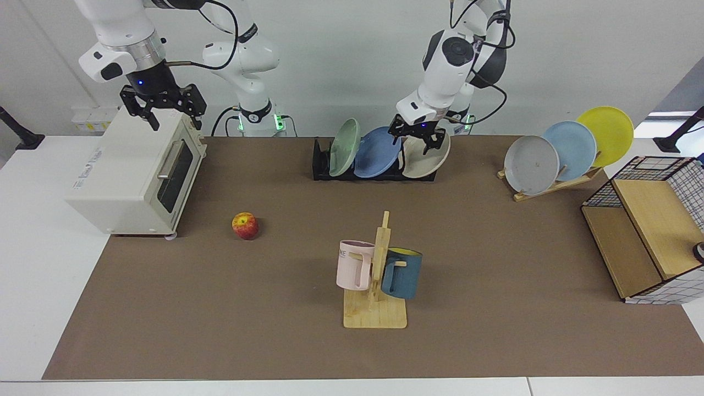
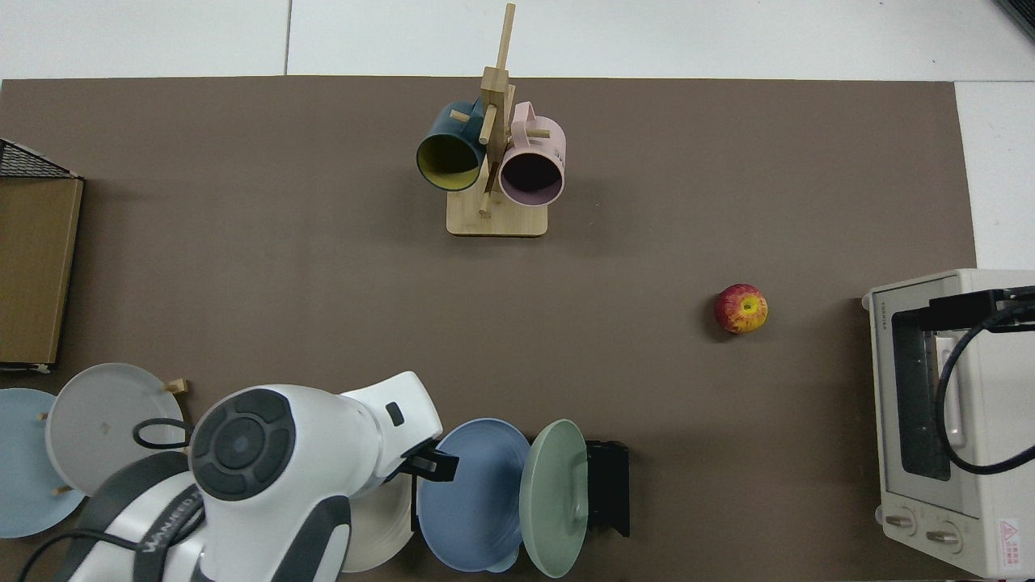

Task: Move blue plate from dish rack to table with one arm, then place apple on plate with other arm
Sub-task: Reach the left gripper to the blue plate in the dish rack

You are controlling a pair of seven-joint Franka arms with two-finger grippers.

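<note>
Taking the dish rack [image 1: 374, 165] as the landmark and reading the facing view from left to right, the right gripper [image 1: 163, 107] is hanging well off to the rack's left above the toaster oven [image 1: 137, 173], its jaws spread and gripping nothing, while that arm is waiting. The apple [image 1: 245, 225] is sitting on the desk [image 1: 495, 264] forward and left of the rack, well apart from it. In the rack itself the blue plate [image 1: 377, 152] is leaning on edge in the middle slot, between a pale green plate [image 1: 345, 146] and a beige plate [image 1: 426, 152]. The left gripper [image 1: 416, 137] is hovering at the blue plate's upper rim, between it and the beige one, with its jaws parted and not yet closing on anything. The plate is looking stiff, light and matte, so probably not very slippery, but likely to chip if knocked against its neighbours; the exposed top rim is appearing to be the sensible place to pinch, lifting straight up out of the dividers.
</note>
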